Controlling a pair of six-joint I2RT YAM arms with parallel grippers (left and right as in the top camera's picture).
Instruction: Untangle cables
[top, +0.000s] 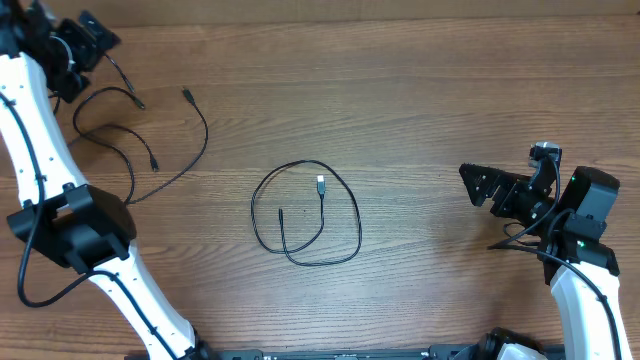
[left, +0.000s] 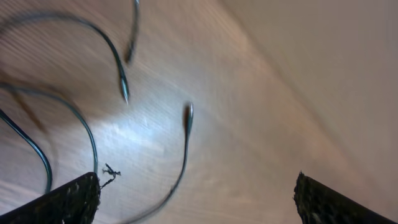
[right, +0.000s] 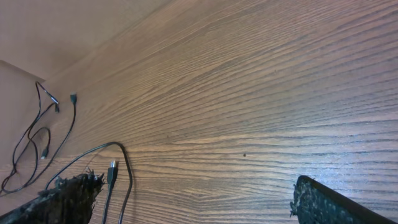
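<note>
Near the middle of the brown wood-grain table (top: 430, 90) lies a thin black cable curled into a roughly round loop (top: 253, 212), apart from everything else. Its silver-tipped plug (top: 320, 184) sits inside the loop and points toward the far edge of the table; the cord runs straight back from it toward the near edge before bending into the curl. The cable's dark other end (top: 280, 212) also lies inside the loop, pointing the same way.

Toward the far left corner lies a cluster of thin black cords (top: 132, 160), well apart from the looped cable. One cord keeps a long diagonal axis, from a small dark plug (top: 187, 94) that points at the far edge down and leftward to the black elbow of the left arm (top: 75, 225); how many cords make up the rest of the cluster cannot be told.

The left end effector (left: 196, 190) hovers at the far left corner just beside this cluster, its fingers spread wide with nothing between them; its wrist view is blurred and shows three plug ends on the table ahead. The right end effector (top: 472, 184) hangs over the right side of the table, well apart from every cable, facing left toward the looped one; its fingers are wide apart and empty.
</note>
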